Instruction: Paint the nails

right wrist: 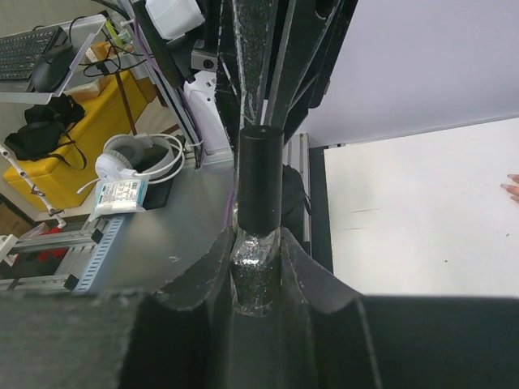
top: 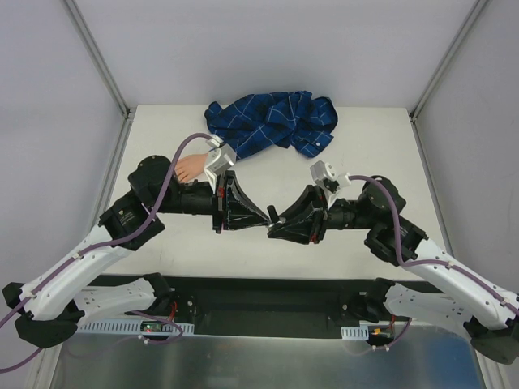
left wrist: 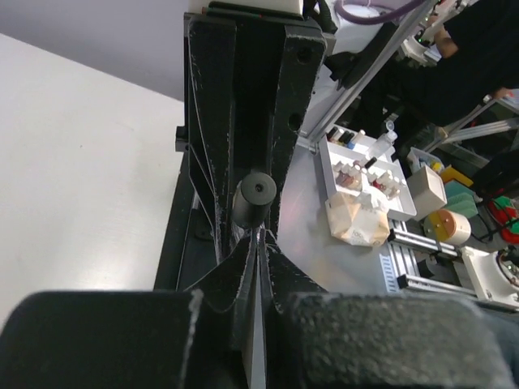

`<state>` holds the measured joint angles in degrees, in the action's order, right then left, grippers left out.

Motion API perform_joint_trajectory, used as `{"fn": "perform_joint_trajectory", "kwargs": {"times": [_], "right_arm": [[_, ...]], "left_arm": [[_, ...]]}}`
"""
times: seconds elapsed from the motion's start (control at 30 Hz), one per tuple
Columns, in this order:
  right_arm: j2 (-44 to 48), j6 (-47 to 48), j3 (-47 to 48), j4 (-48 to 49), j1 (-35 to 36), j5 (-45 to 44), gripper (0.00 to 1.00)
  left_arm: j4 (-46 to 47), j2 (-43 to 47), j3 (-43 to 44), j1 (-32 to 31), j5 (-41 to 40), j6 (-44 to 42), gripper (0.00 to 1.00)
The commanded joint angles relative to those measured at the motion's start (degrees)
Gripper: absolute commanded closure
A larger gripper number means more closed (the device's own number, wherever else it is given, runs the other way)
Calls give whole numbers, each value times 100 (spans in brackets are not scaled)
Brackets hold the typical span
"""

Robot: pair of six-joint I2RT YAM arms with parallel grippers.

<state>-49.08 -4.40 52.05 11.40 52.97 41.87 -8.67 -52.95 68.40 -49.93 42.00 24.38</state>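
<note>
1. I am holding the bottle point(right wrist: 255, 284) in the right gripper point(right wrist: 256, 261), with its fingers clamped on the glittery glass body, above the near middle of the table point(top: 365, 162).
2. I am bringing the left gripper point(left wrist: 258, 245) nose to nose with it. Its fingers are pressed together with barely a slit between them, right at the dark cap point(right wrist: 259, 182). They are not pinching the cap, only shut beside it.
3. I am seeing the cap sitting on the bottle, so I judge no brush is out yet.
4. I am finding the dummy hand point(top: 191, 166) lying on the table beyond the left arm, well apart from the bottle, with its blue checked sleeve point(top: 272, 121) trailing toward the back. The nails point(top: 182, 171) are too small to show paint or its absence.
5. I am judging this as early: uncapping, carrying the brush over and coating each nail all remain.
</note>
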Motion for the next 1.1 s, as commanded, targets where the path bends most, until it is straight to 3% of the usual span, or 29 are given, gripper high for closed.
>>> {"fn": "perform_joint_trajectory", "kwargs": {"times": [0.0,0.07,0.23,0.3,0.6,0.7,0.73,0.83,0.93,1.0,1.03,1.07], "right_arm": [[-31,36,297,267,-32,67,100],[-101,19,323,275,-32,93,100],[-163,10,402,310,-24,120,100],[-190,-17,402,371,-24,129,100],[-286,-201,367,679,-24,182,100],[-304,-236,341,750,-24,94,100],[-295,-236,323,759,-24,67,100],[-269,-184,227,741,-24,-239,100],[-137,219,252,277,81,-1370,100],[-76,1136,471,-566,685,-3474,100],[-110,1648,542,-786,1132,-4771,100],[-319,2184,543,-545,2233,-7542,100]], "left_arm": [[401,-49,33,-52,124,374,88],[401,-110,50,-52,203,357,62],[488,-163,77,-52,99,234,46],[567,-198,120,-60,11,234,45],[1121,-269,103,-52,-104,313,66],[1183,-269,68,-60,-113,330,83],[1192,-260,59,-52,-139,322,96],[1183,-155,-28,-52,-533,339,100],[815,-75,-38,-52,-1533,383,100],[220,-110,59,-69,-2280,654,100],[-80,-145,129,-87,-3302,812,100],[-465,-302,356,-104,-3869,1371,100]]}}
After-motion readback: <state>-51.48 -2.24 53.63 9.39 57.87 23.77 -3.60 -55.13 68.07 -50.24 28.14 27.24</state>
